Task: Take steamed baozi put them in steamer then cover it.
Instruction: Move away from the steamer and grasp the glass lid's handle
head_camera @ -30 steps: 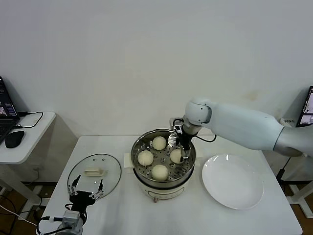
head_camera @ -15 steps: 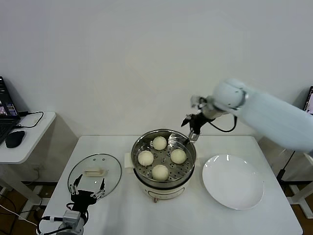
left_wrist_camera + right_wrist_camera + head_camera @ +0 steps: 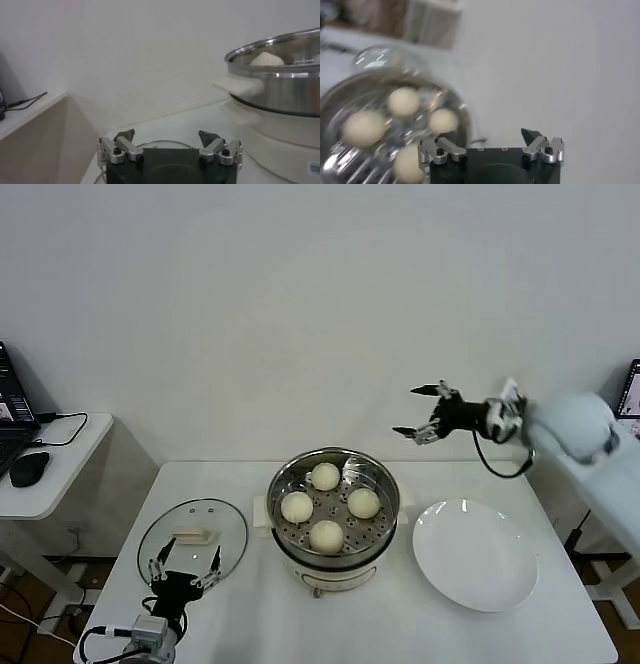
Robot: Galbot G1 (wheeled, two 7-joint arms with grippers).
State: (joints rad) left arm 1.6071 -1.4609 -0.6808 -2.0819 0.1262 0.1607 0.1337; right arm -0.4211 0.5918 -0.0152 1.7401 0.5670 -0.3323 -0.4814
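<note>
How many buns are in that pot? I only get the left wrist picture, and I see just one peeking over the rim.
Observer: Four baozi sit in the steamer, spread over its perforated floor.
Operator: Is the lid on?
Observer: No. The glass lid lies flat on the table, on the robot's left side of the steamer.
Operator: Where is the other arm?
Observer: The right gripper is up in the air, open and empty, above the white plate.
</note>
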